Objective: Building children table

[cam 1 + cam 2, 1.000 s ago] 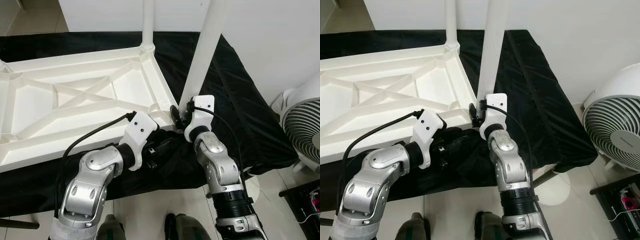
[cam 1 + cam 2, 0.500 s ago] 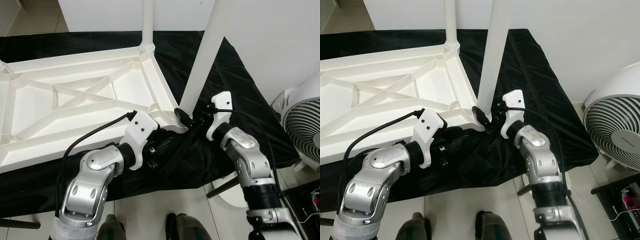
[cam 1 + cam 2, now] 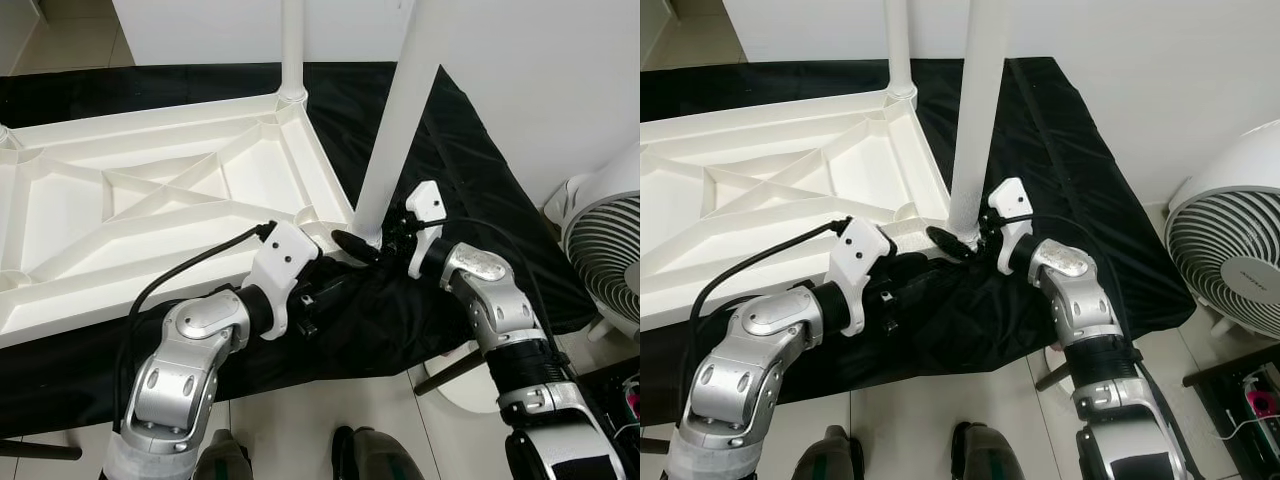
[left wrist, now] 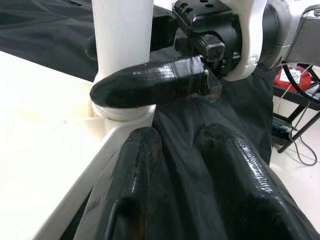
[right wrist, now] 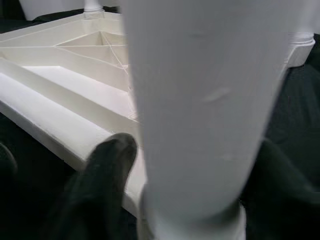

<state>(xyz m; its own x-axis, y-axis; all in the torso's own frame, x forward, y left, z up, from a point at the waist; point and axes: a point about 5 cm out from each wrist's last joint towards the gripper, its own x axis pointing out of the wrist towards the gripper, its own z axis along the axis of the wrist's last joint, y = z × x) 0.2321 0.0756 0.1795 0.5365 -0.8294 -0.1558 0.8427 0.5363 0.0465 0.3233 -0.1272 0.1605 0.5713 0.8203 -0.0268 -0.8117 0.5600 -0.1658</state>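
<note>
I am fitting a white table leg (image 3: 395, 140) into the near corner of the upside-down table top (image 3: 150, 210). My right gripper (image 3: 962, 240) pinches the leg's bottom. My left gripper (image 4: 190, 190), fingers spread, waits just below the corner. Next I should twist it tight.

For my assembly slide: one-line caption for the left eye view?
Right gripper clasps the base of a white leg at the upturned table's corner, left gripper beside the rim.
</note>
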